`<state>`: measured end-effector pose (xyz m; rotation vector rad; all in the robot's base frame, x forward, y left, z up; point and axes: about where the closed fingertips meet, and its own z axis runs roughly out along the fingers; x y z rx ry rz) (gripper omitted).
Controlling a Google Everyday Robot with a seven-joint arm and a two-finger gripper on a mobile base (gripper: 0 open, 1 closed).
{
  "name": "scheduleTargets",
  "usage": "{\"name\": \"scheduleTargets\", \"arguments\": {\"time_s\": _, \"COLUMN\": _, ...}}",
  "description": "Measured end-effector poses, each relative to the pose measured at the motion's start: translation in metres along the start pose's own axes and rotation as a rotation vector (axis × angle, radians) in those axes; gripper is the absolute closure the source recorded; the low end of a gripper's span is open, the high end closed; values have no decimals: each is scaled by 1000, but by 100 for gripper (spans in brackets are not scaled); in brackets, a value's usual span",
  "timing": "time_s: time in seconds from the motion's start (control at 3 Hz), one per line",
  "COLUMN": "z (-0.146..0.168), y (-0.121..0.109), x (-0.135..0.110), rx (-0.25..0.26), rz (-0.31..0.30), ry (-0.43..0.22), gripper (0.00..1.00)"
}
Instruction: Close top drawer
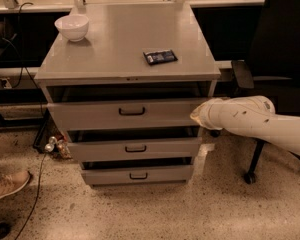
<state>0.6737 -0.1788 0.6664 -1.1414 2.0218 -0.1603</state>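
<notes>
The top drawer (90,115) of the grey metal cabinet stands pulled out a little, with a dark gap above its tall plain front. Its dark loop handle (132,111) sits at the centre of the front. My gripper (195,116) is at the end of the white arm (255,121), which reaches in from the right. The gripper is against the right end of the top drawer's front, well to the right of the handle. Its tip is mostly hidden by the wrist.
Two shorter drawers (135,148) (136,174) below also stand slightly out. A white bowl (72,27) and a dark packet (160,56) lie on the cabinet top (120,39). A black office chair (280,44) stands at the right. A shoe (7,184) and cables are on the floor at the left.
</notes>
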Motion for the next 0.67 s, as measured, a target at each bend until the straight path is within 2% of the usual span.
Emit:
{"name": "scheduleTargets", "arguments": {"time_s": 0.33, "z": -27, "y": -19, "x": 9, "rx": 80, "rz": 17, "ry": 5, "gripper": 100}}
{"name": "scheduleTargets", "arguments": {"time_s": 0.67, "z": -42, "y": -30, "x": 15, "rx": 120, "rz": 46, "ry": 1, "gripper": 100}}
